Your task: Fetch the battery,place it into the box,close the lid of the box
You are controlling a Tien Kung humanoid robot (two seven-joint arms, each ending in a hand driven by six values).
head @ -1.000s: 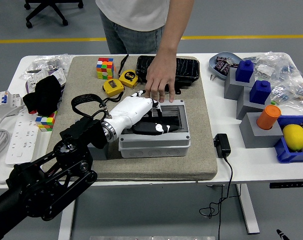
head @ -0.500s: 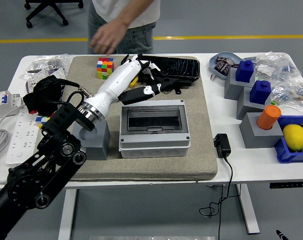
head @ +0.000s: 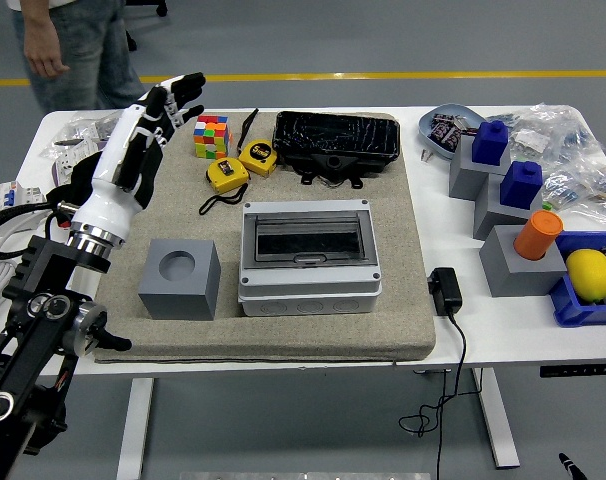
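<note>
The grey junction box (head: pixel 305 262) lies on the tan mat (head: pixel 403 330) with its lid down flat; the lid's dark window shows nothing clearly inside. No battery shows anywhere in view. My left hand (head: pixel 168 100), white with black fingertips, is raised over the mat's far left corner, well left of the box. Its fingers are spread and hold nothing. My right arm is out of the picture.
A grey cube with a round hole (head: pixel 179 278) sits left of the box. Behind it are two yellow tape measures (head: pixel 226 175), a colour cube (head: pixel 210 135) and a black case (head: pixel 335 140). A person (head: pixel 68 45) stands at the far left. A charger (head: pixel 443 290) and parts bins (head: pixel 583 290) lie to the right.
My left hand swung left and back from above the box to the mat's far left corner, empty. The person took their hand off the box and walked off to the left. The lid now lies closed.
</note>
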